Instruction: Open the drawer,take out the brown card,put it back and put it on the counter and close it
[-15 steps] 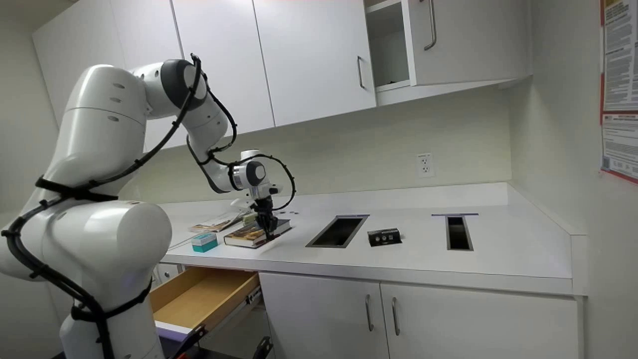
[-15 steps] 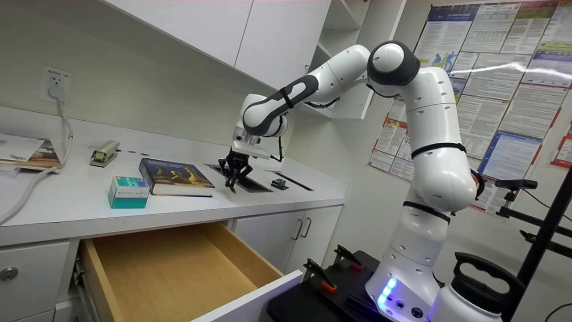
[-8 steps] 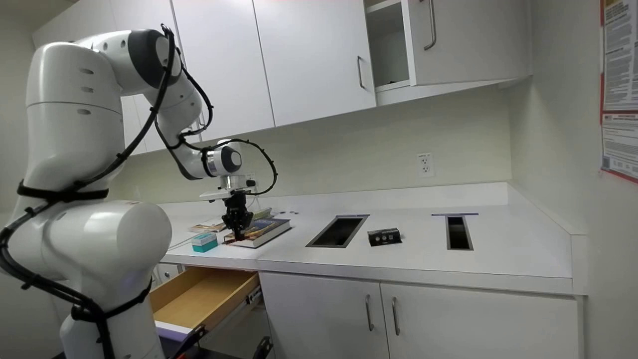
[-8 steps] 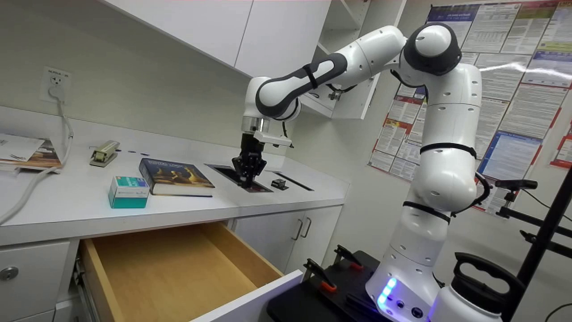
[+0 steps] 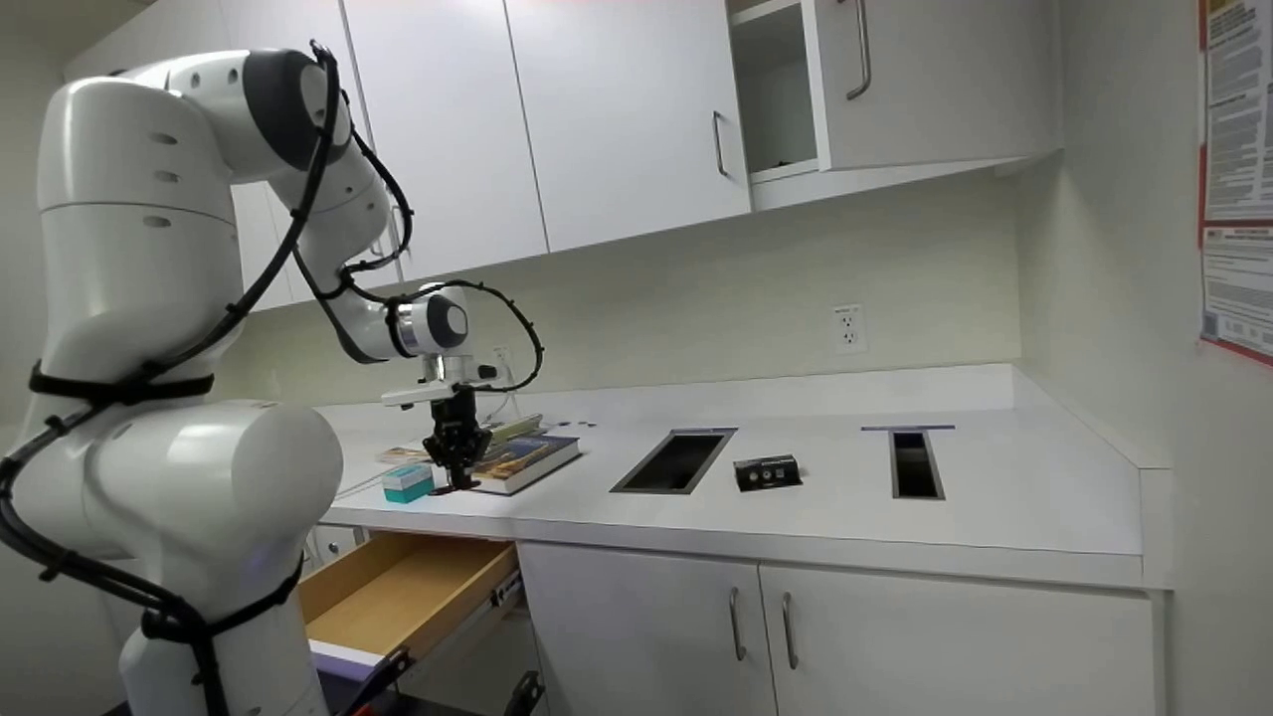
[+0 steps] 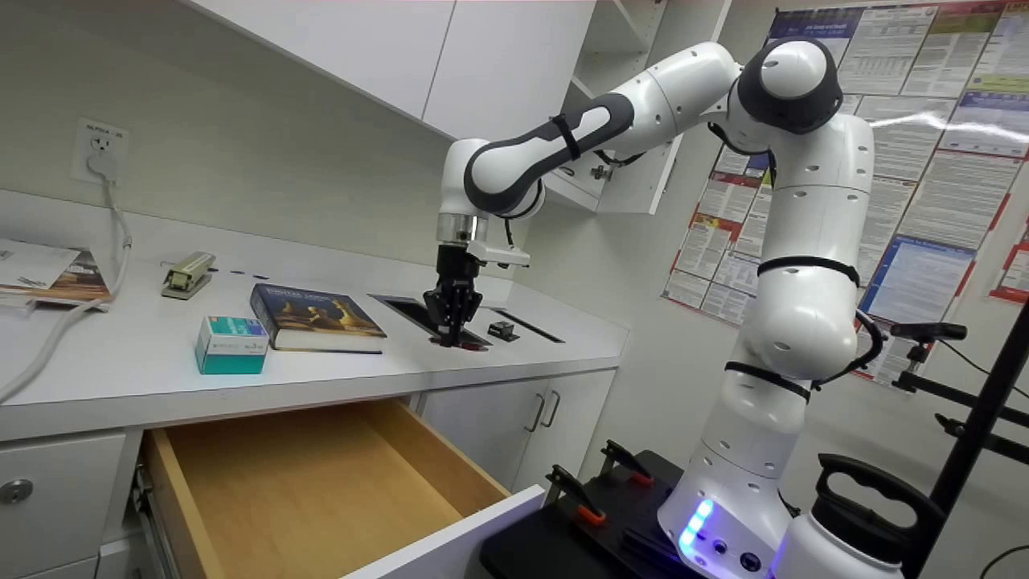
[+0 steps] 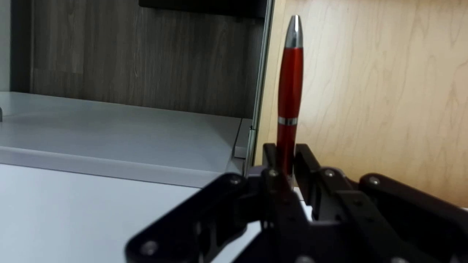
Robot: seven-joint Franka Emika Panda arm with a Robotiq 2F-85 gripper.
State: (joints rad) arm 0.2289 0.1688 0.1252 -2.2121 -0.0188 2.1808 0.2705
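My gripper (image 5: 457,475) is over the front part of the white counter (image 5: 845,522); it also shows in an exterior view (image 6: 452,331) and in the wrist view (image 7: 285,155). It points down and is shut on a red pen with silver tip (image 7: 290,82), held lengthwise beyond the fingertips; a bit of red shows in an exterior view (image 6: 473,346). The drawer (image 6: 321,482) is pulled open and its visible light wooden inside is bare; it also shows in an exterior view (image 5: 418,587) and in the wrist view (image 7: 376,80). The brown card lies further back on the counter.
A thick book (image 6: 325,322) and a teal-white box (image 6: 232,346) lie on the counter near the gripper. A stapler (image 6: 188,276), papers (image 6: 48,269) and a cable stand further back. A black object (image 5: 767,472) lies between two cutouts. An upper cabinet door (image 5: 940,85) is open.
My gripper has moved off towards the counter's front edge, leftward in an exterior view, and has turned from tilted to upright. The red pen now shows at its tips. The drawer has not moved.
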